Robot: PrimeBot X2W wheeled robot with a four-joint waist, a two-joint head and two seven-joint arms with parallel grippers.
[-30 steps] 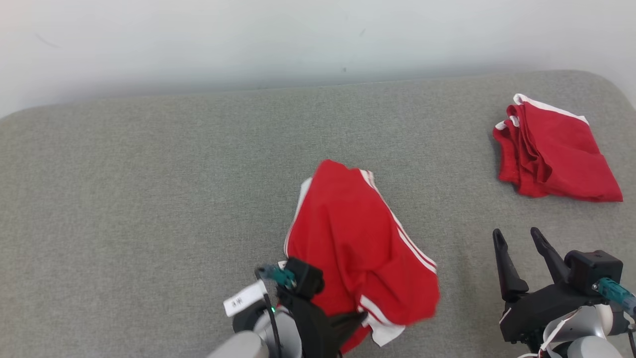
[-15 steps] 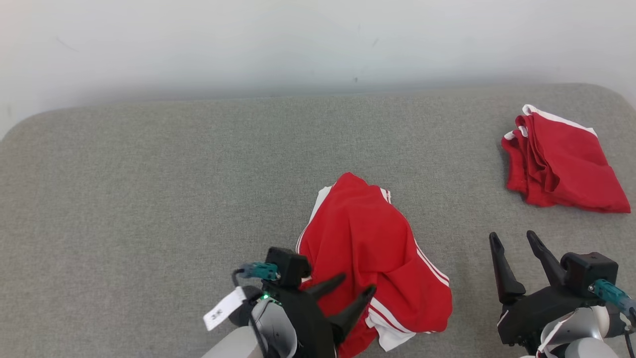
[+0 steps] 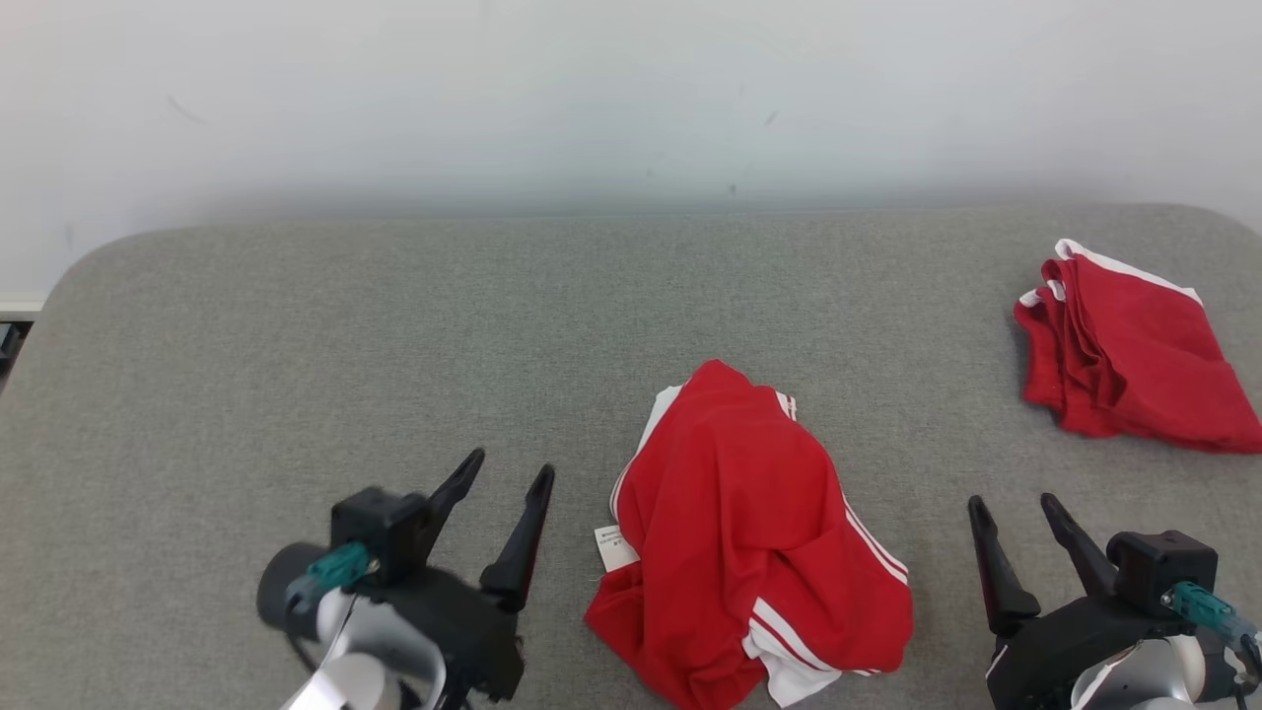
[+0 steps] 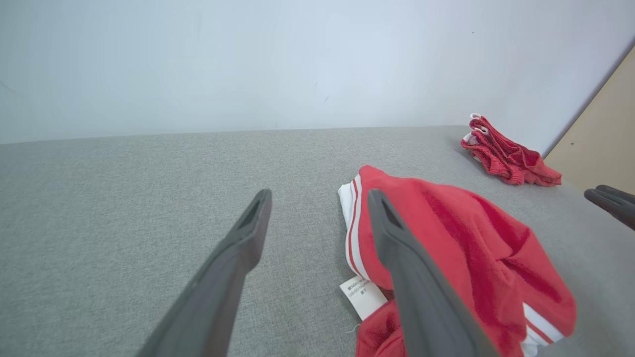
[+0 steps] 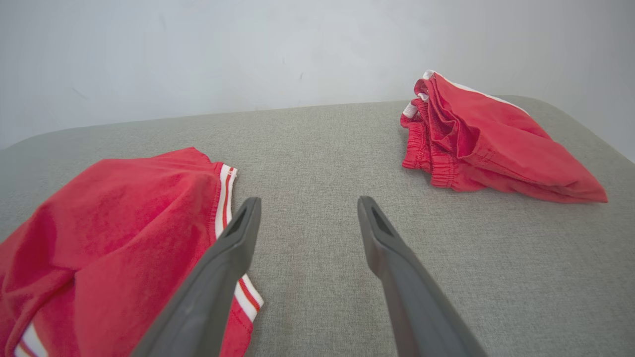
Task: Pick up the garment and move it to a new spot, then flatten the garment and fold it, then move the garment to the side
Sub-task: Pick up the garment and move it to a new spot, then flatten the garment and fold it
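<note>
On the grey upholstered surface [image 3: 296,345], the red shorts [image 3: 749,532] with white side stripes are lying crumpled near the front middle, a white care label [image 3: 613,545] sticking out at their left edge. The left gripper [image 3: 513,463] is hovering just left of them, fingers spread wide and holding nothing. The right gripper [image 3: 1012,502] is hovering to their right, equally wide and empty. A second red garment [image 3: 1124,365] is lying folded at the far right.

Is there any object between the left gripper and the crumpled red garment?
Nothing visible. Only bare grey surface lies between the open left gripper and the crumpled garment; the folded garment lies far off to the right.
</note>
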